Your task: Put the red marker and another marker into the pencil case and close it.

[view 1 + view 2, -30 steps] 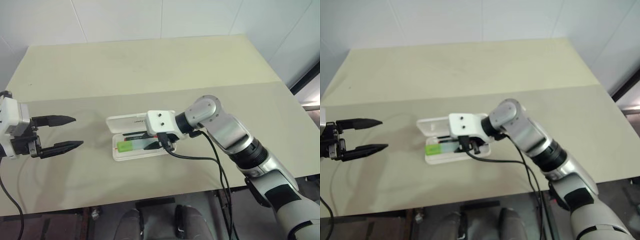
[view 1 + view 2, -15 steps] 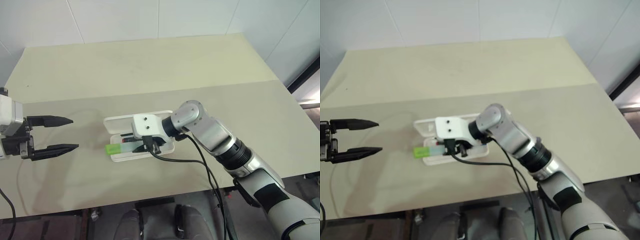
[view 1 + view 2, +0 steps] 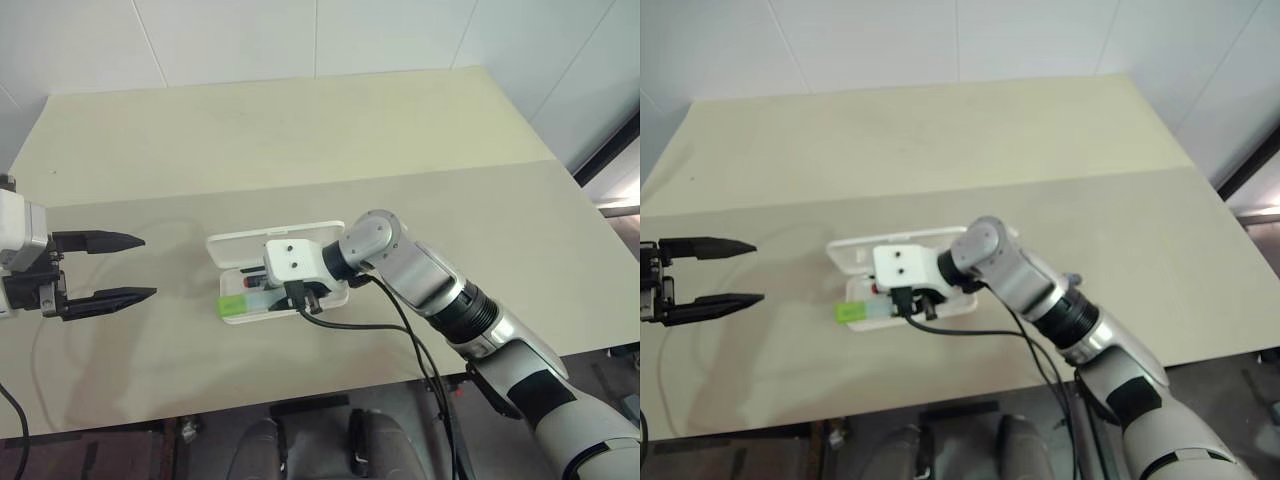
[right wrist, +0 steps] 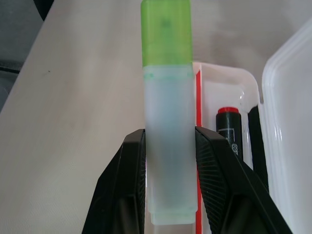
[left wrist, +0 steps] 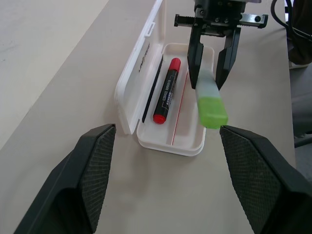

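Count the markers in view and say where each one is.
2. The red marker lies inside the open pencil case. The green marker is gripped by the right gripper above the case's near edge. More may be hidden under the gripper.

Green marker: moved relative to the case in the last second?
Yes. Held in the right hand, the green marker has shifted left along the pencil case. Its cap now overhangs the case's left front corner.

My beige table (image 3: 300, 140) runs toward twelve o'clock, a seam crossing it from nine to three; white panelled wall (image 3: 230, 40) stands behind, dark floor (image 3: 200, 440) lies at six
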Available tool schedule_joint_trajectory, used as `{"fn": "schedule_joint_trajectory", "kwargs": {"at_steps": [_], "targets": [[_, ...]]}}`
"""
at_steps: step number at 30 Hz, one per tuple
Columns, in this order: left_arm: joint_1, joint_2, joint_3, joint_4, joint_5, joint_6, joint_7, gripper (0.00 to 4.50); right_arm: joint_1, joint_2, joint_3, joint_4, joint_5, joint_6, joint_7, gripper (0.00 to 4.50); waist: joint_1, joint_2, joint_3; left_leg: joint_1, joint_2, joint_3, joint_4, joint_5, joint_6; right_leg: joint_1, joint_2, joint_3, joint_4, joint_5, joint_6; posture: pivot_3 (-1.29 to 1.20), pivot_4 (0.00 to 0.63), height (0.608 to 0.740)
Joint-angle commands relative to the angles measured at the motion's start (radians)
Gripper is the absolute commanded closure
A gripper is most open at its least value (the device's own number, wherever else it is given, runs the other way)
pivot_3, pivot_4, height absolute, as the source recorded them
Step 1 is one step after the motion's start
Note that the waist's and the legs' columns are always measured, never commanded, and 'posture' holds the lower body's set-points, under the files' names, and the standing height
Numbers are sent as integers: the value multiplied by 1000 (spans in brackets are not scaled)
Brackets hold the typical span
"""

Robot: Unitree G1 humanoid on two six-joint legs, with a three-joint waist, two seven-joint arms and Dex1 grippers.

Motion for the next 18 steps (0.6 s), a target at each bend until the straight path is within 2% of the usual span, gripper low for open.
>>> {"fn": "schedule_joint_trajectory", "kwargs": {"at_steps": [1,18], "targets": [[-11,12,12,-6,4,-8,4,848,-2,13,0,6,-9,-30,-6,3394,0,0,0,0,0,0,0,0,0,0,0,0,0,0,0,0,150,740],[-14,17,3,-8,6,-7,12,848,0,2,-6,58,-38,-68,11,3394,0,0,0,0,0,0,0,0,0,0,0,1,0,0,0,0,150,740]]}}
